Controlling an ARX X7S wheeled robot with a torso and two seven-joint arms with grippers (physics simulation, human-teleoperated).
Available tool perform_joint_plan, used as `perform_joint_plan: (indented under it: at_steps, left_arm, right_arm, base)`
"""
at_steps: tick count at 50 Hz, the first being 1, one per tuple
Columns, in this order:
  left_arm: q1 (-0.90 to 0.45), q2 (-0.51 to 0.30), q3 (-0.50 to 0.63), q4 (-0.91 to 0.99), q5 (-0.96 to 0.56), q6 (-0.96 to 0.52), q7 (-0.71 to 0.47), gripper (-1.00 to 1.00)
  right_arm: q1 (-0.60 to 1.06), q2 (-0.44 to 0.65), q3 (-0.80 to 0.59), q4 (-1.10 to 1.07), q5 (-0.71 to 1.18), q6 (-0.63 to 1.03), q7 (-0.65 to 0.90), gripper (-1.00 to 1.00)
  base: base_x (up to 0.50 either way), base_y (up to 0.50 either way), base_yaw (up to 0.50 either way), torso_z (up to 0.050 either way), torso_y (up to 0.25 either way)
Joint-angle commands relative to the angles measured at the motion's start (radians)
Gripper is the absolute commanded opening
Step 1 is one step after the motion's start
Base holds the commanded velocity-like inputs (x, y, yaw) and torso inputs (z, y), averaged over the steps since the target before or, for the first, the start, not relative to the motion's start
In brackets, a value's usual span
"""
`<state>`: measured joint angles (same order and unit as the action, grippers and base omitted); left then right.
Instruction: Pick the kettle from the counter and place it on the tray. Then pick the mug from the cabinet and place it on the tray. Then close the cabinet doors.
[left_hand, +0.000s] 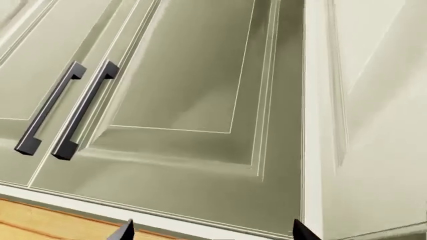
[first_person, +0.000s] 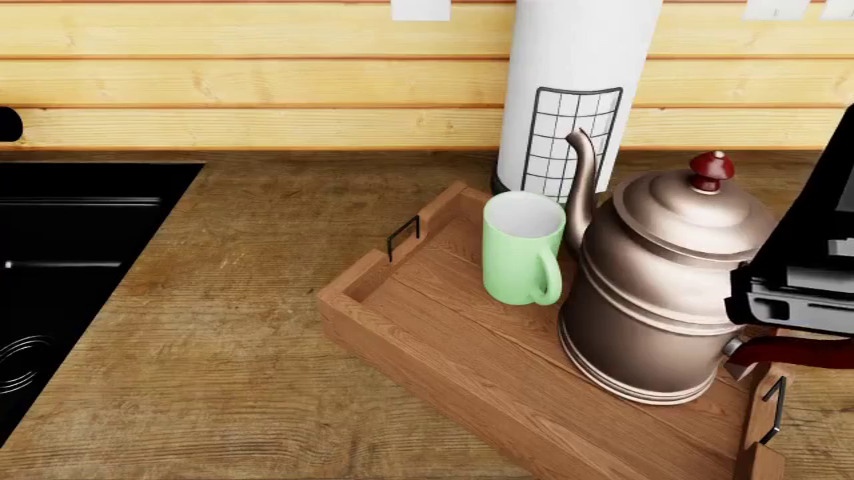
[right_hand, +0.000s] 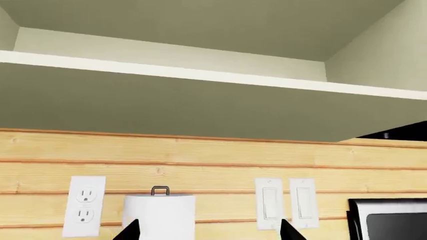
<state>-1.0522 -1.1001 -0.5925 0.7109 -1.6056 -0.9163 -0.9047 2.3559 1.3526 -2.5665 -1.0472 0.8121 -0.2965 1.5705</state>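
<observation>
I see the kettle (first_person: 667, 290) standing upright on the tray (first_person: 441, 340), with the mug (first_person: 522, 248) just beside it on the same tray, near the spout. The tray rests on the table (first_person: 227, 330), the paper roll (first_person: 574, 95) behind it. My left claw (left_hand: 212, 231) is spread, empty, facing the cabinet doors (left_hand: 193, 100) with their black bar handles (left_hand: 85, 110) side by side. My right claw (right_hand: 210, 229) is spread too, below the wall cabinet's underside (right_hand: 187, 107).

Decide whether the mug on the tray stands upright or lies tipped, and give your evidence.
Upright. The mug stands on its base on the tray, its white open mouth facing up and its handle at the side, beside the kettle.
</observation>
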Motion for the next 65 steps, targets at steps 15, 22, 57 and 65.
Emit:
perform_joint_plan:
  at_steps: [15, 22, 57, 65]
  left_arm:
    - [-1.137, 0.272, 0.870, -0.518, 0.273, -0.086, 0.155, 1.00]
    - [-1.196, 0.446, 0.957, -0.673, 0.367, -0.023, 0.256, 1.00]
    - [-1.304, 1.100, 0.647, -1.010, 1.120, -0.127, 0.751, 1.00]
    - [-1.304, 1.100, 0.725, -1.072, 0.838, -0.084, 0.616, 1.00]
  right_arm:
    - [0.000, -0.012, -0.040, 0.000, -0.001, -0.021, 0.000, 1.00]
    - [0.000, -0.020, -0.059, 0.000, -0.024, -0.020, 0.000, 1.00]
    - [0.000, -0.061, -0.302, 0.000, -0.352, -0.148, 0.000, 1.00]
    - [0.000, -0.044, -0.367, 0.000, -0.436, -0.154, 0.000, 1.00]
  base:
    - [0.00, 0.00, 0.00, 0.001, 0.000]
    - [0.00, 0.00, 0.00, 0.001, 0.000]
    - [0.00, 0.00, 0.00, 0.001, 0.000]
    - [0.00, 0.00, 0.00, 0.001, 0.000]
